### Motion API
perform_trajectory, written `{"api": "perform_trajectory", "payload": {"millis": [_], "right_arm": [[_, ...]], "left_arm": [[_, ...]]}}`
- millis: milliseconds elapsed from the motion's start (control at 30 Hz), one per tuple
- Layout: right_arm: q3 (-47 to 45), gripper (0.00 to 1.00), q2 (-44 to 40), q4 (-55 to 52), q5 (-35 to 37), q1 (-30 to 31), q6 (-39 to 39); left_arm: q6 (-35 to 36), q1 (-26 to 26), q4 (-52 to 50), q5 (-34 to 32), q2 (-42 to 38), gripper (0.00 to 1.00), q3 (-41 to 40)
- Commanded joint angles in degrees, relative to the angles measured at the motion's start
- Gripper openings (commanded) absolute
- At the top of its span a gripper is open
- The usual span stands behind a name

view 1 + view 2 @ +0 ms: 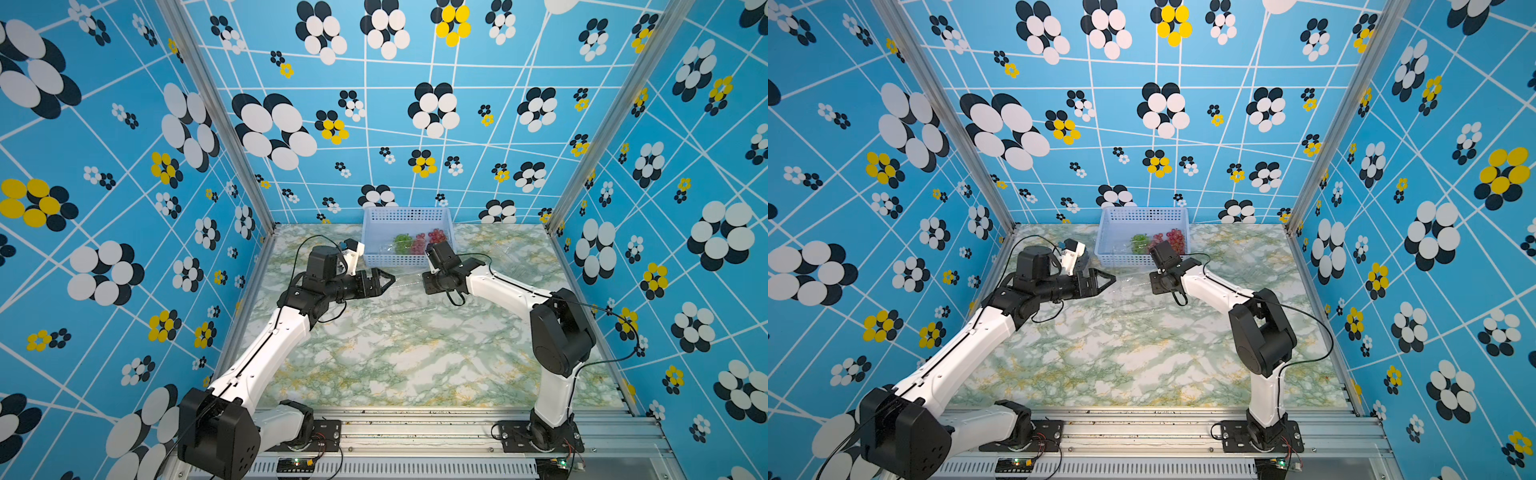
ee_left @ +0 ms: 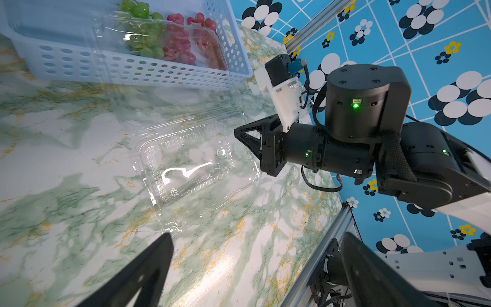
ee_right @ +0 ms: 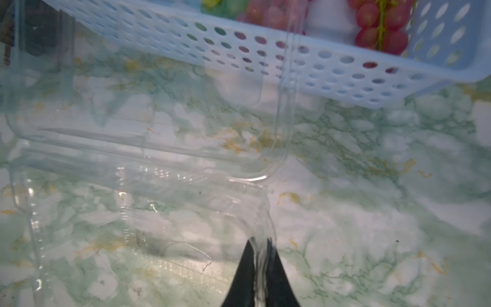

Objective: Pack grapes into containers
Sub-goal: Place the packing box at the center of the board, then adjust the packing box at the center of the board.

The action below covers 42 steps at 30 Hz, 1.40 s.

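Grapes in small bunches of round berries lay in the light-blue perforated plastic basket [image 1: 405, 261] at the back middle of the green-and-white marbled worktop [image 1: 395, 353]. I recorded a light-green bunch [image 1: 402, 242] toward my left arm's side, a red-pink bunch [image 1: 418, 246] just beside it, and a second red-pink bunch [image 1: 436, 236] toward my right arm's side. Both top views agreed on this order. All three bunches were inside the basket.

In the left wrist view the raised lid of a clear plastic clamshell container stood in front of the basket. The green and first red bunches showed through it.

The clear plastic clamshell container [image 2: 191, 164] sat open on the worktop just in front of the basket, between my two tools. Only the marbled surface showed through its tray.

My right tool [image 3: 259, 244] was clenched on the rim of that container. The right wrist view showed its two black fingers [image 3: 244, 273] nearly tip to tip, with the thin clear edge caught between them.

My left tool [image 1: 387, 282] was released, its jaws spread wide and holding nothing. It hung above the worktop and pointed at the open container from the opposite side. One fingertip looked near the container's edge in the left wrist view, but it was well above it.
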Motion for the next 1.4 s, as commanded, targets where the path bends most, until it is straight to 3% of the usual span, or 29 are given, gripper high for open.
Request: {"api": "perform_trajectory", "payload": {"millis": [0, 67, 167, 300, 500, 633, 867, 1200, 1367], "right_arm": [[3.1, 0.25, 0.5, -5.0, 3.7, 0.1, -1.7], [3.5, 0.38, -0.6, -6.0, 5.1, 0.1, -0.5], [3.1, 0.48, -3.2, -7.6, 7.1, 0.0, 2.8], [0.6, 0.75, -7.8, -8.6, 8.4, 0.1, 9.6], [-6.5, 0.89, -15.7, -7.8, 2.6, 0.3, 24.4], [-13.1, 0.94, -19.4, -6.3, 2.2, 3.1, 33.1], [-20.1, 0.96, -18.9, -3.1, -0.5, 6.8, 41.4], [-20.3, 0.94, -10.5, 4.8, -2.6, 9.7, 45.4], [-20.5, 0.83, -8.6, 5.4, -1.2, 9.7, 45.3]], "left_arm": [[0.1, 0.5, 0.2, 0.6, 0.1, 1.00, -0.6], [0.2, 0.6, 0.1, 0.5, 0.1, 1.00, -0.5], [0.2, 0.6, -0.1, 0.3, 0.1, 0.99, -0.5], [0.4, 0.6, -0.4, 0.3, 0.1, 1.00, -0.4], [0.4, 0.8, -0.5, 0.0, -0.5, 0.99, -0.3], [0.2, 0.8, -0.5, 0.1, -0.7, 0.99, -0.3], [-0.2, 0.9, -0.5, 0.4, -1.2, 0.99, -0.5], [-0.4, 0.8, -0.2, 0.9, -1.8, 0.99, -0.6], [-0.5, 0.9, 0.0, 1.2, -1.6, 0.99, -0.6]]}}
